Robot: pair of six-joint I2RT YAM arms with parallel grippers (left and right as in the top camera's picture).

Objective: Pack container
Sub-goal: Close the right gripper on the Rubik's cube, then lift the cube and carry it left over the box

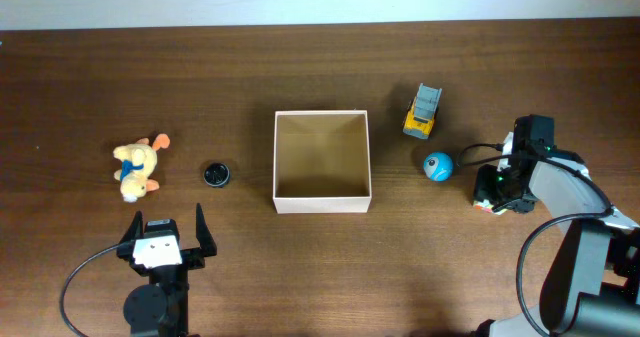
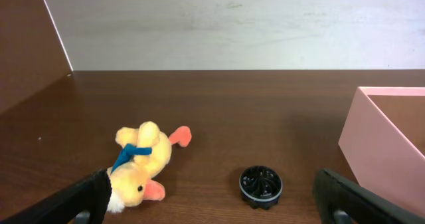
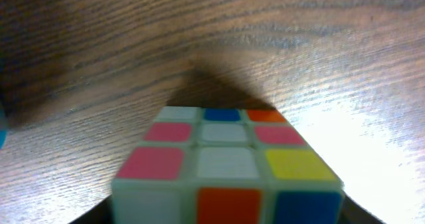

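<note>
Item one: a square, shallow cardboard container (image 1: 322, 203) with white outer walls and a tan inside, standing at the middle of a dark brown wooden table (image 1: 320, 67). From overhead its tan floor is bare, and every toy lies outside it. In the left wrist view its near wall takes a pinkish cast at the right edge of the picture. Item two: a yellow plush duck (image 1: 137, 169) with orange feet and a blue ribbon, lying on its side well to the left of the container. Item three: a small black round ridged disc (image 1: 217, 173), flat on the table between the duck and the container, apart from both. Item four: a yellow and grey toy truck (image 1: 424, 112), near the container's far right corner but not touching it. Item five: a blue ball (image 1: 437, 166) with a pale marking, just in front of the truck and to the right of the container. Item six: a multicoloured puzzle cube (image 3: 226, 167) with white, pink, blue, orange and yellow tiles, resting on the table to the right of the ball. The right gripper (image 1: 500, 190) sits right at the cube. The lower middle of the right wrist view is filled by the cube, and whether the fingers grip it or stand clear cannot be told. The left gripper (image 1: 166, 222) hangs near the table's front edge, in front of the duck and disc, jaws spread wide and holding nothing.
</note>
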